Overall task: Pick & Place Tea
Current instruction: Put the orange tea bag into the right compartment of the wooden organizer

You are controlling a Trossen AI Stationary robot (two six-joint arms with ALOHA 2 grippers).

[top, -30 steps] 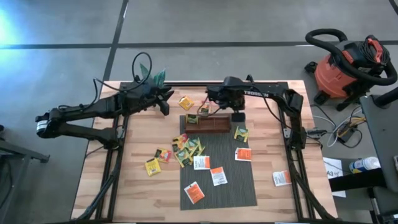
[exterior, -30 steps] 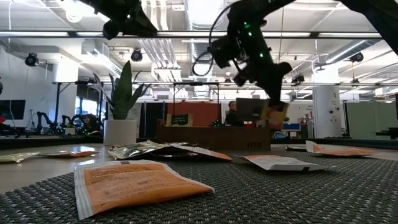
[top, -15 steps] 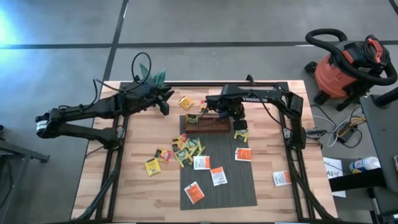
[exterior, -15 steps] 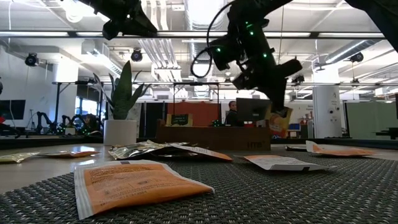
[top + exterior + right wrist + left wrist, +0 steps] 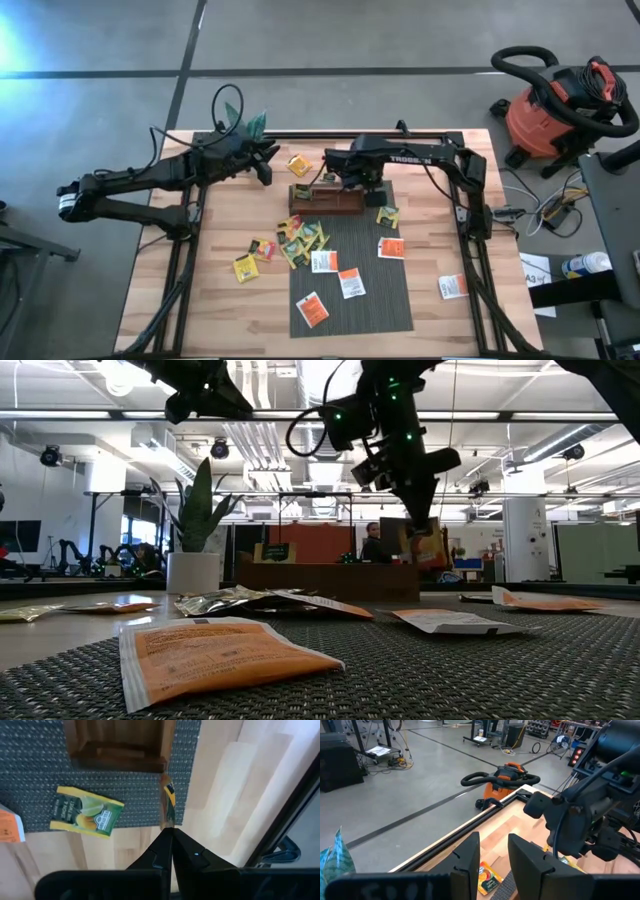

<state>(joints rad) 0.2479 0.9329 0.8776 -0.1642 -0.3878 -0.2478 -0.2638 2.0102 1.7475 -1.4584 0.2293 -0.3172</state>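
As it is shifting leftward at the right end of the long brown wooden tray, the right gripper is pinching a yellow sachet, nearing placement.

The right gripper is now shifted slightly left, still at the wooden tray's right end. The pinched sachet is carried along with it, edge-on between the fingers. The green-yellow sachet, in view before, is still in view.
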